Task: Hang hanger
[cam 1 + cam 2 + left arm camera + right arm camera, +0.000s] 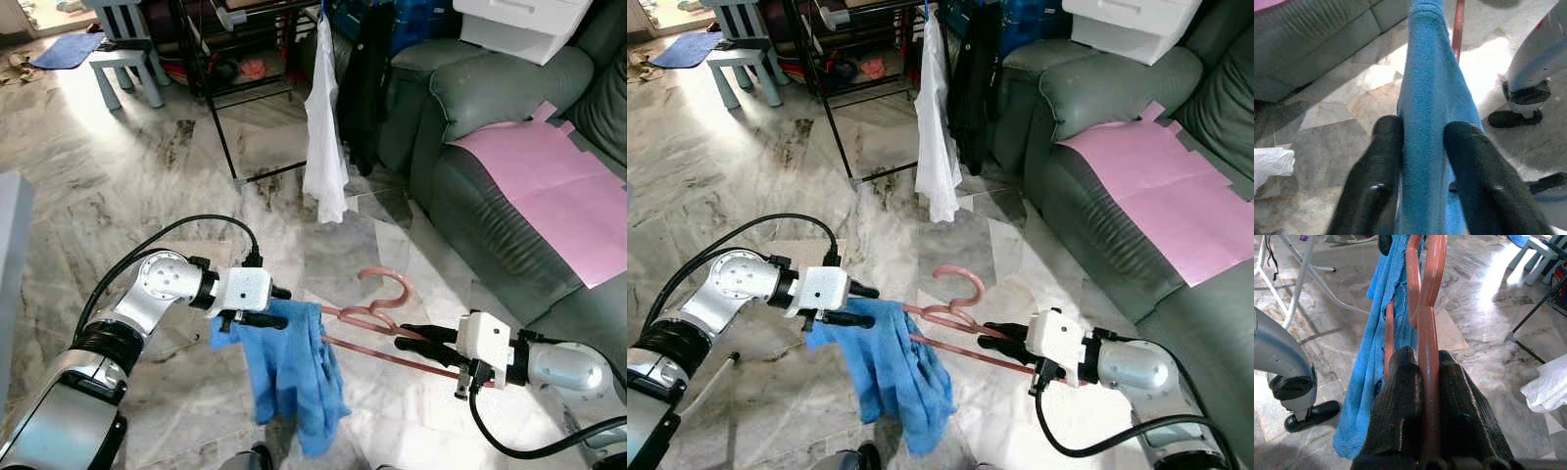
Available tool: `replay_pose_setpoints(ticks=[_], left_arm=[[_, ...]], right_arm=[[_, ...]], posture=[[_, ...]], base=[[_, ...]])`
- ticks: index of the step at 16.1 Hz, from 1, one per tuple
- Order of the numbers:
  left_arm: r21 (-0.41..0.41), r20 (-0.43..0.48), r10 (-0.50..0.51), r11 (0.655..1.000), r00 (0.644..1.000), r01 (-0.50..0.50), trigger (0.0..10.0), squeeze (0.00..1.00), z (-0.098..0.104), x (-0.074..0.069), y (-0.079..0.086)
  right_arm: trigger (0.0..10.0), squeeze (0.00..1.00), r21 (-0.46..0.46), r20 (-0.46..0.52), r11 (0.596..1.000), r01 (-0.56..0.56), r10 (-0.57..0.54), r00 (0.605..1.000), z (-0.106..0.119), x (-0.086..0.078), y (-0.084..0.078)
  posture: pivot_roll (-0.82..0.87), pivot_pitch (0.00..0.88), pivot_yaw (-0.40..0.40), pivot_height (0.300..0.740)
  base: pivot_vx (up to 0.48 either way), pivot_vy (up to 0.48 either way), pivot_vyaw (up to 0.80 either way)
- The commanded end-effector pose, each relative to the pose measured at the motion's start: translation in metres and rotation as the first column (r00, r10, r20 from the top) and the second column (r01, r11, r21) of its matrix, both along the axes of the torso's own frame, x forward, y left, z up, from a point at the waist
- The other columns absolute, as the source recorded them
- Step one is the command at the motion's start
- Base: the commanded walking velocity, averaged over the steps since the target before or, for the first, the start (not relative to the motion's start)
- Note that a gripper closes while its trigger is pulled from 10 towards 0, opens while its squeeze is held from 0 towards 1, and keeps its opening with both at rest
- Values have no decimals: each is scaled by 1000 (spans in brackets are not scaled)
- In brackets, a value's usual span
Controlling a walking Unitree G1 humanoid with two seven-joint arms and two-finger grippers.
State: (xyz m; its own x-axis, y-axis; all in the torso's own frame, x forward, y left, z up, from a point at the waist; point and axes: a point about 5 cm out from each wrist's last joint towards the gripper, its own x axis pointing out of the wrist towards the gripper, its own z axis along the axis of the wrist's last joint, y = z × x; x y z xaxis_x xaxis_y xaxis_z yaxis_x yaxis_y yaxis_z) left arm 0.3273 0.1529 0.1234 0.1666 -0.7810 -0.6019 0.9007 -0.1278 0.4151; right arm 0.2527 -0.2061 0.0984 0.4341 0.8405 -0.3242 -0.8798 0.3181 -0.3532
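Grey sofa [490, 186], white shirt [323, 137]

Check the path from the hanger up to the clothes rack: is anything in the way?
Nothing visible on the floor between. The pink hanger, carrying the blue cloth, is held by the right gripper, and the cloth by the left gripper. A white shirt already hangs on the black rack near the sofa.

Your salmon-pink plastic hanger [377, 313] lies nearly level above the floor, hook upward, a blue knitted garment [294, 367] draped over one end.

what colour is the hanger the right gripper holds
Salmon pink hanger, clearest in the right wrist view.
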Motion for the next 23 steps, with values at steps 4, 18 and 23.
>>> replay_pose_setpoints(ticks=[4, 18, 23], left_arm=[[39, -11, -23, 999, 1000, 24, 0, 0, 4, 4, -3], [66, -54, -80, 994, 995, 83, 0, 0, 4, 3, -10], [62, -55, -5, 998, 998, 9, 0, 0, 1, 3, 8]], right_arm=[[10000, 0, 7, 32, 1000, -25, 25, 999, 2, 2, 6], [10000, 1000, 29, -51, 1000, 0, 2, 999, -2, 5, 8], [10000, 1000, -17, 23, 989, 147, -147, 989, 13, 24, 1]], posture=[[-98, 151, 38, 740], [-100, 149, 32, 740], [-96, 152, 26, 740]], base=[[0, 0, 0], [0, 0, 0], [0, 0, 0]])
